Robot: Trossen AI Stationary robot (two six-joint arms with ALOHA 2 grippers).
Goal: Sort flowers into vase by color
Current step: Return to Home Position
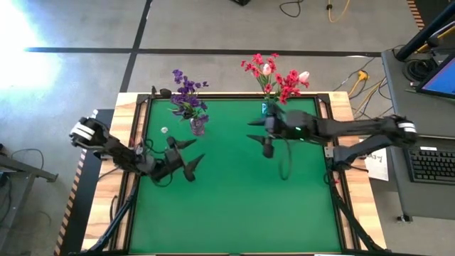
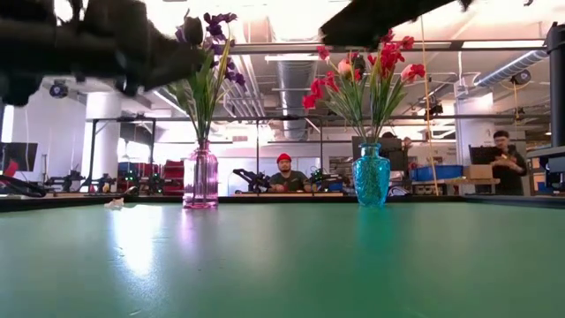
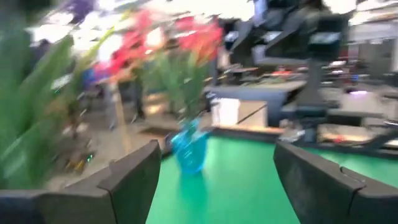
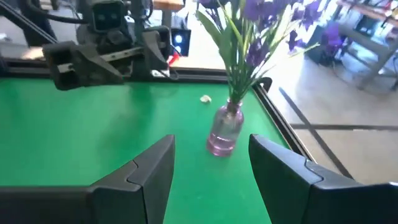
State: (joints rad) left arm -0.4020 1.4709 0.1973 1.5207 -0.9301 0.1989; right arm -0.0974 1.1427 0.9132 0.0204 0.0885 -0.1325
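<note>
Flowers, artificial, on thin green stems: every one you are seeing is standing in a vase at the far edge of the table, and none is lying loose.

1. Left gripper (image 1: 190, 152): you are holding it spread wide and empty above the mat, near the violet vase.
2. Right gripper (image 1: 254, 131): its fingers are parted and carrying nothing, and it is hovering just in front of the blue vase.
   Judgement: with nothing waiting to be lifted, open empty jaws are making sense. The sorting is looking finished, and both arms are due to draw back to rest.
3. Purple clustered sprays (image 1: 187, 96): they are rising from the violet glass bottle-shaped vase (image 2: 200, 177). In the low view a darker bloom is seeming to sit among them, though you cannot be sure.
4. Red clustered sprays (image 2: 371, 71) and pale pink tulips (image 1: 266, 69): they are sharing the turquoise-blue glass vase (image 2: 372, 175).
   The vases are standing upright and well apart, so warm and cool colours are not mixing or tangling.
5. Green table mat (image 1: 234, 213): a pale wooden frame (image 1: 106, 186) is bordering it, and a small white scrap (image 4: 205, 98) is lying near the violet vase.
6. Room: grey concrete floor (image 1: 213, 28) is running beyond the table and a black keyboard (image 1: 434, 163) is sitting at your right. In the low view, a seated person in a red cap (image 2: 283, 173) and a standing person (image 2: 508, 163) are showing far behind.
</note>
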